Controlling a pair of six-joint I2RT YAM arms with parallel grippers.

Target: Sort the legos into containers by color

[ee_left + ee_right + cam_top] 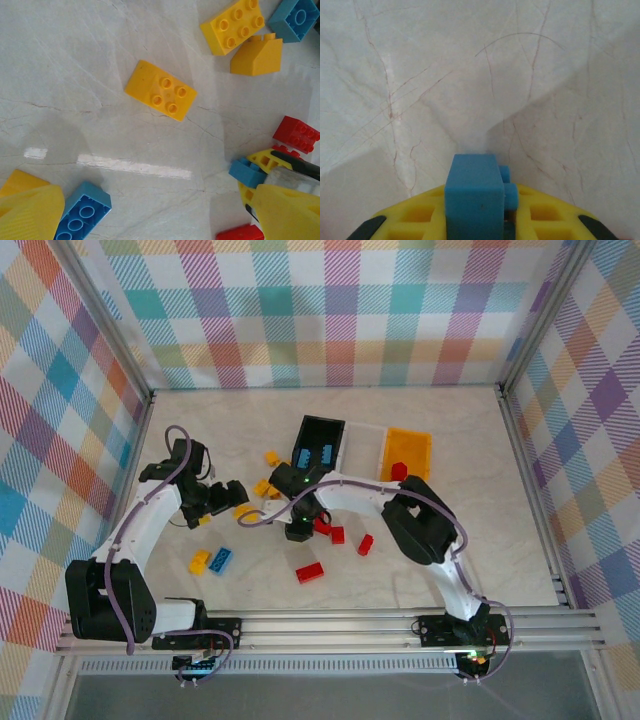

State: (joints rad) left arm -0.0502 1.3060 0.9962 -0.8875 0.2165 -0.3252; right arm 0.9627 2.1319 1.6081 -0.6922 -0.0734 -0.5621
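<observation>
Some blue plastic bricks (pixel 318 454) sit in the black plastic bin (pixel 306 427); many still litter the pale counter (pixel 450 540). Right pincer (pixel 298 530) grasps a small blue studded brick (pixel 472 192); left pincer (pixel 228 494) is released.

We tag the bench (pixel 90 75) as glossy marble-look with glare. Yellow lego (pixel 160 91) and blue lego (pixel 472 192): smooth shiny plastic. Fingers (pixel 27 215) of left claw (pixel 155 212): matt ribbed plastic. Rails (pixel 330 620): brushed metal. Walls (pixel 330 310): plaid cloth.

White arms (pixel 150 525) with black joints (pixel 100 595), purple cables (pixel 130 625), yellow ribbed jaws.
</observation>
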